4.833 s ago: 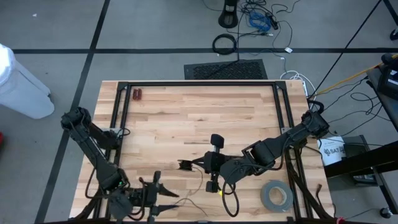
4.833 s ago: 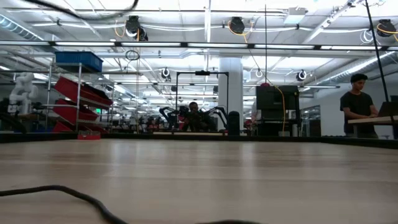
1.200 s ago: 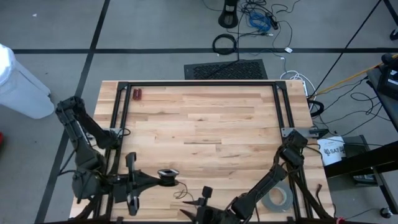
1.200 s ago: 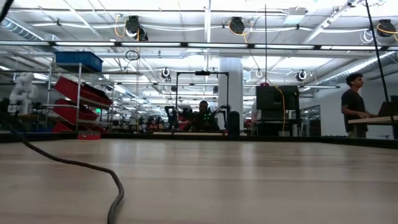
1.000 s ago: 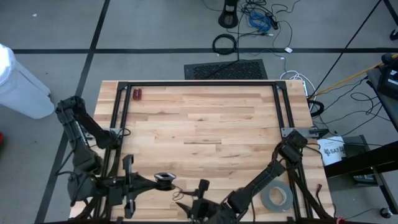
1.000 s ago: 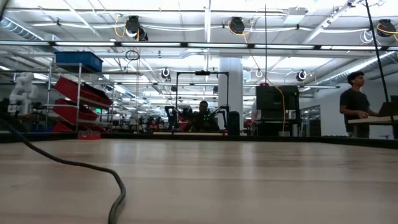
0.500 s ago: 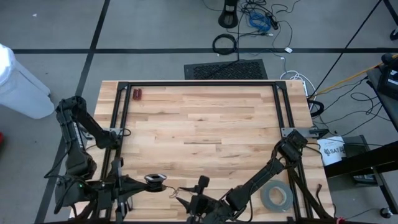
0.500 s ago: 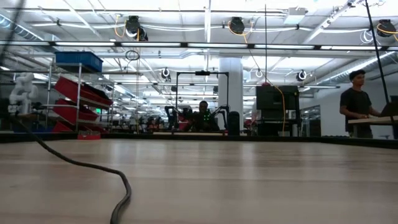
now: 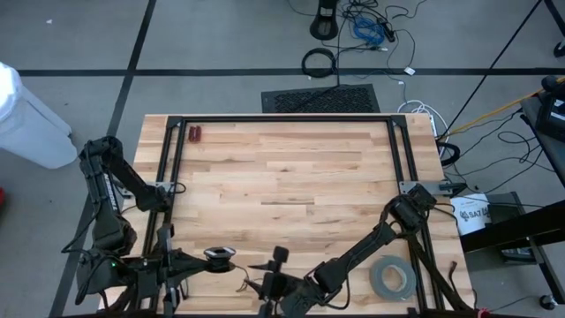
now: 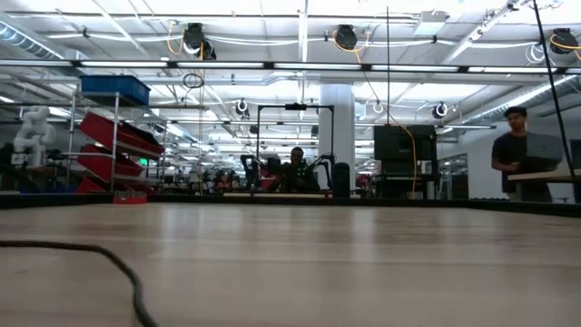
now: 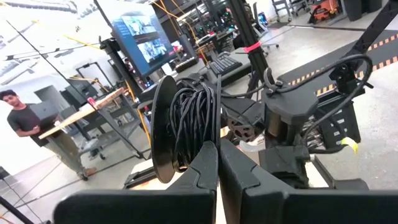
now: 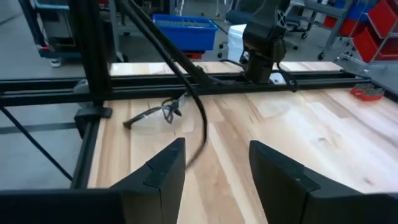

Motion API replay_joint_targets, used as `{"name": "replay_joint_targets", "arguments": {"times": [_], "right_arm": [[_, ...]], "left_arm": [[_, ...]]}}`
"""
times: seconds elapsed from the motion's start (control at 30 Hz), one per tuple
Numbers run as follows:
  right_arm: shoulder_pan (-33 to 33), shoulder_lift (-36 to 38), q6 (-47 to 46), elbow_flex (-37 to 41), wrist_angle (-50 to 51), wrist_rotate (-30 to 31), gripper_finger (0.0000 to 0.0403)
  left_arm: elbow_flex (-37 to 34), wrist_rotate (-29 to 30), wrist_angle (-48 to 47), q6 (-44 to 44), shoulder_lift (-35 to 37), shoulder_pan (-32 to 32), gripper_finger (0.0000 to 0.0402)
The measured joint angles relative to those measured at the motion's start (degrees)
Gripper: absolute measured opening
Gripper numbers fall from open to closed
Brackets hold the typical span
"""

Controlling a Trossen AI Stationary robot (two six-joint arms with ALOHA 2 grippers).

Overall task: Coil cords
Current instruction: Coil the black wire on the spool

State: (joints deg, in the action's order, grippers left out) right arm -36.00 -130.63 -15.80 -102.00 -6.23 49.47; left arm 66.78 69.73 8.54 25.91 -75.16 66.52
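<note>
The cords are one thin black cord. Most of it is wound into a small round bundle beside a dark disc. My left gripper is shut on the bundle near the table's near left. A loose strand hangs from the bundle in the air, toward my right gripper. The strand also shows in the low view as a cord hanging close in front of the camera. My right gripper stands open just right of the bundle, near the front edge, pointing toward the left arm with nothing between its fingers. My left gripper pinches the wound bundle at its near edge between its two shut fingers. The fingers themselves hide the exact spot. They come in level, pointing toward the table's right. The bundle stands on edge, clear of the wood, with a slack strand trailing from it.
A grey tape roll lies at the near right. A black frame runs around the tabletop; its rail lies ahead of my right gripper. A small red object sits at the far left. People stand in the room beyond.
My left gripper has carried the bundle a little toward the table's left edge, now shut. My right gripper has let go of the bundle and moved down, mostly toward the near edge. The trailing strand still hangs in the air, now higher in the low view.
</note>
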Motion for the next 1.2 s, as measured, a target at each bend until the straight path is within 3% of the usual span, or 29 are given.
{"name": "replay_joint_targets", "arguments": {"times": [0.13, 0.37, 0.57, 0.8, 0.97, 1.2], "right_arm": [[0.1, 0.0, 1.1, 0.0, -1.8, 0.0, 0.0130], [-0.3, 0.0, 5.9, 0.0, -2.6, -0.1, 0.0010], [-0.9, 2.6, 8.6, 0.0, 0.1, 1.3, 0.0002], [-0.6, 8.0, 9.7, 0.0, 9.4, 1.2, 0.0001], [-0.3, 11.5, 9.9, 0.0, 14.8, 1.2, 0.0001], [0.3, 14.0, 9.2, 0.0, 19.2, 1.2, 0.0000]], "left_arm": [[0.0, 0.0, 0.0, 0.2, 0.0, 0.0, 0.0001], [0.0, 0.0, 0.0, 0.3, 0.0, 0.0, 0.0001], [0.0, -2.5, -0.1, 0.1, 0.0, 0.7, 0.0001], [0.0, -18.8, -0.2, 1.7, 0.0, 0.7, 0.0001], [0.0, -25.9, -0.1, 5.1, -0.3, 0.7, 0.0001], [0.0, -27.8, 0.6, 7.6, -0.6, 0.3, 0.0001]]}}
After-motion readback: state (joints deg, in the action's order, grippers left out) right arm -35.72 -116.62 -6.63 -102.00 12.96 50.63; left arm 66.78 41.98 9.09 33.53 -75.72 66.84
